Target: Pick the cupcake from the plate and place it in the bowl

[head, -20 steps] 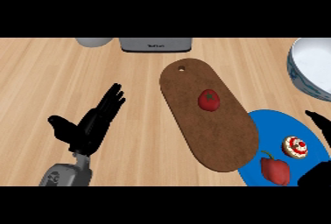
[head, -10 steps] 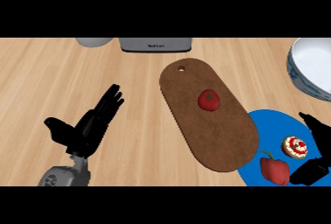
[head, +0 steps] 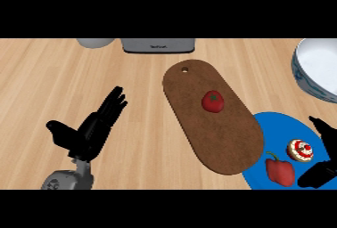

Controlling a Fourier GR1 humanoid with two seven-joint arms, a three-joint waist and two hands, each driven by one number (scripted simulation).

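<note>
Cupcake (head: 302,150) sits on the blue plate (head: 270,127) at lower right of the counter (head: 79,75), white w/ red bits on top. Just left of it on the same plate lies a red pepper (head: 280,171), stem pointing up-left; the two are near but apart.

Right hand (head: 322,171) comes in at the lower right corner, over the plate's right part. One dark finger (head: 321,127) sticks up above and right of the cupcake, another dark part sits below and right of it, so the hand brackets the cupcake w/ a wide gap. Not closed on it; can't tell if anything touches it.

Left hand (head: 89,131) rests at left over bare counter, fingers straight and pointing up-right, thumb out to the left, holding nothing. Grey forearm shows below it.

Brown oval board (head: 223,133) lies diagonally mid-counter, hole at its top end, lower end overlapping the plate's left edge. A tomato (head: 212,101) sits on the board's upper half.

Bowl (head: 316,67), white w/ blue rim pattern, at upper right, cut off by the edge, well apart from the plate. At the top edge: grey appliance (head: 158,44), and a pale round thing (head: 95,42) to its left, only partly in view.
</note>
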